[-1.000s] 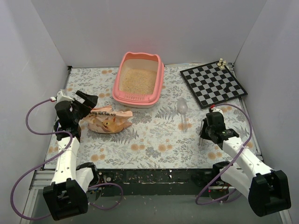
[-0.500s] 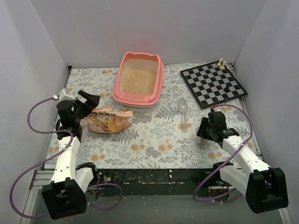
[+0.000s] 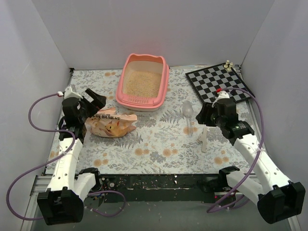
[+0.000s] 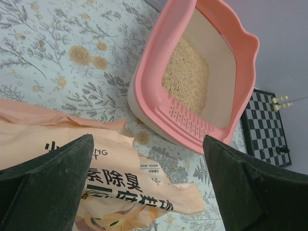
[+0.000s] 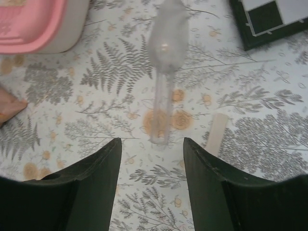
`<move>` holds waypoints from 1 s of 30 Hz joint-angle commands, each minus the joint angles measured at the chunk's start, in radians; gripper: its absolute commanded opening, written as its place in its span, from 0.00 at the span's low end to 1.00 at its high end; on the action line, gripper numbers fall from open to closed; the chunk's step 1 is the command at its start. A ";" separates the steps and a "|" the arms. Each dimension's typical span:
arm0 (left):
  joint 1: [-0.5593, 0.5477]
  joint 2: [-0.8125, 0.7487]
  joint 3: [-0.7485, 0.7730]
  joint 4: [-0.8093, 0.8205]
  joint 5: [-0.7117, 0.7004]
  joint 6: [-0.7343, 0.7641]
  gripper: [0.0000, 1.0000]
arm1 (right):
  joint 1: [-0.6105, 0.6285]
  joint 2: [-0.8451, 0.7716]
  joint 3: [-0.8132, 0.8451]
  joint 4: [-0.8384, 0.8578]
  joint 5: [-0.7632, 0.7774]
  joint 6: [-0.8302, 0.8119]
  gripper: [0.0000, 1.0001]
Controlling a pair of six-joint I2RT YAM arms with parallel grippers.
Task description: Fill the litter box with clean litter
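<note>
The pink litter box [image 3: 165, 79] stands at the back middle with pale beige clean litter [image 3: 142, 83] inside; it also shows in the left wrist view [image 4: 245, 72] with its litter [image 4: 185, 79]. The orange-tan printed bag [image 3: 113, 123] lies crumpled left of centre. My left gripper [image 3: 94, 102] is open and empty, hovering over the bag [image 4: 120, 178]. A clear plastic scoop [image 3: 187, 115] lies right of centre. My right gripper [image 3: 204, 114] is open and empty, just short of the scoop's handle [image 5: 161, 115].
A black-and-white chessboard [image 3: 219, 86] with a few pieces lies at the back right. A pale flat stick [image 3: 203, 138] lies on the floral mat beside the scoop, also in the right wrist view [image 5: 216, 133]. White walls enclose the table.
My right arm has lifted and swung forward and left toward the scoop, uncovering the pale stick. My left gripper has moved slightly forward over the bag.
</note>
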 commanded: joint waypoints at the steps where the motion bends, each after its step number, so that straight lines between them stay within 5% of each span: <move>1: -0.020 0.007 0.136 -0.162 -0.196 0.037 0.98 | 0.154 0.088 0.106 0.042 -0.031 -0.045 0.62; 6: -0.020 -0.033 0.210 -0.271 -0.403 0.049 0.98 | 0.404 0.293 0.267 0.114 -0.085 -0.172 0.62; 10: -0.020 -0.071 0.236 -0.337 -0.406 0.060 0.98 | 0.521 0.436 0.378 0.190 -0.157 -0.343 0.63; 19: -0.020 -0.134 0.100 -0.339 -0.279 0.077 0.98 | 0.639 0.631 0.498 0.402 -0.207 -0.628 0.67; 30: -0.022 -0.171 0.018 -0.293 -0.323 0.080 0.98 | 0.695 0.866 0.665 0.552 -0.339 -0.722 0.67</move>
